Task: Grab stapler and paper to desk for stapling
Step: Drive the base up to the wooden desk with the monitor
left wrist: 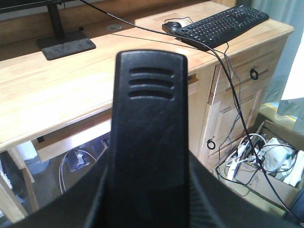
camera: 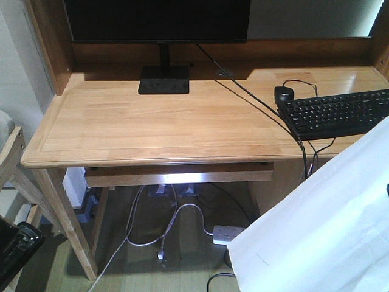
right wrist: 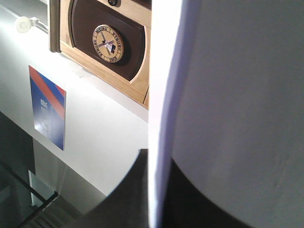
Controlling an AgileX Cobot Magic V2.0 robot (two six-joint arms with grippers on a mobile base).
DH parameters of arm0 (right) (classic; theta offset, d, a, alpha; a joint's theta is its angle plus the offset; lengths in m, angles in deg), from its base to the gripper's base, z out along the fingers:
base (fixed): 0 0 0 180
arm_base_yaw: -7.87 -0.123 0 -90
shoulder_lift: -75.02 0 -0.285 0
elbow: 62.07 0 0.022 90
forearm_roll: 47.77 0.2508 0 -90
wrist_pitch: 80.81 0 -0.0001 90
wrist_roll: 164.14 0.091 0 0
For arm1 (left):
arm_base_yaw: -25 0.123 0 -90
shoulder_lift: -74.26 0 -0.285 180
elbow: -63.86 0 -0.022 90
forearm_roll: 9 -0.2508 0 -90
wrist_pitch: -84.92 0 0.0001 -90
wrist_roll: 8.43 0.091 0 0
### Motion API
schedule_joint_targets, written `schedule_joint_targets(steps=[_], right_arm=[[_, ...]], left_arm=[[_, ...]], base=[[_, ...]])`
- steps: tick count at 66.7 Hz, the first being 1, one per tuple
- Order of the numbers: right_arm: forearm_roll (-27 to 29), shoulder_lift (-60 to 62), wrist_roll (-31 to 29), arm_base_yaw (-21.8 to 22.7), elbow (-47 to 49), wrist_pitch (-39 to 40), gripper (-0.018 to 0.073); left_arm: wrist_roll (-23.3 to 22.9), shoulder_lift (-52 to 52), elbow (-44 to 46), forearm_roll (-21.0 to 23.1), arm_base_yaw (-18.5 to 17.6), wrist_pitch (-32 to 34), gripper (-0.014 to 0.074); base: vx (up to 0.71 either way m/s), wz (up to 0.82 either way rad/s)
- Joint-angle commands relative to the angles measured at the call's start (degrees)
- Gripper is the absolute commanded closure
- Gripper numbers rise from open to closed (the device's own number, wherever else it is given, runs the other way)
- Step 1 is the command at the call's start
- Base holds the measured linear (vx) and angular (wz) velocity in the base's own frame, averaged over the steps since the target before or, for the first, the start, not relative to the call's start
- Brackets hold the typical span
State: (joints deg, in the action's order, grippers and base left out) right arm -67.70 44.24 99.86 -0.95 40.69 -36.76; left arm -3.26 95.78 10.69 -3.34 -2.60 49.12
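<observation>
The desk (camera: 152,121) fills the front view, its left half bare wood. The paper (camera: 322,231), 1 white sheet as far as shows, hangs in the air at lower right, in front of the desk and not on it. The right gripper (right wrist: 156,209) is pinched on its edge. A keyboard (camera: 334,112) lies on the desk's right side. The left gripper (left wrist: 147,209) clamps the stapler (left wrist: 149,133), held off the desk before its front edge. A mouse (camera: 284,93) sits beside the keyboard.
</observation>
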Motion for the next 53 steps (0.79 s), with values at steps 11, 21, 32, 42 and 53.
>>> schedule_joint_targets(steps=[11,21,32,42,53], right_arm=[[0.3,-0.4,-0.6,0.1,1.5,3.8,0.0564],[0.3,-0.4,-0.6,0.1,1.5,3.8,0.0564],[0.3,-0.4,-0.6,0.1,1.5,3.8,0.0564],[0.3,-0.4,-0.6,0.1,1.5,3.8,0.0564],[0.3,-0.4,-0.6,0.1,1.5,3.8,0.0564]], left_arm=[[0.0,0.6,1.7,0.7,-0.4,6.4,0.0603],[0.0,0.6,1.7,0.7,-0.4,6.4,0.0603],[0.0,0.6,1.7,0.7,-0.4,6.4,0.0603],[0.0,0.6,1.7,0.7,-0.4,6.4,0.0603],[0.0,0.6,1.7,0.7,-0.4,6.4,0.0603]], base=[[0.1,-0.02],[0.09,0.01],[0.09,0.03],[0.09,0.04],[0.09,0.04]])
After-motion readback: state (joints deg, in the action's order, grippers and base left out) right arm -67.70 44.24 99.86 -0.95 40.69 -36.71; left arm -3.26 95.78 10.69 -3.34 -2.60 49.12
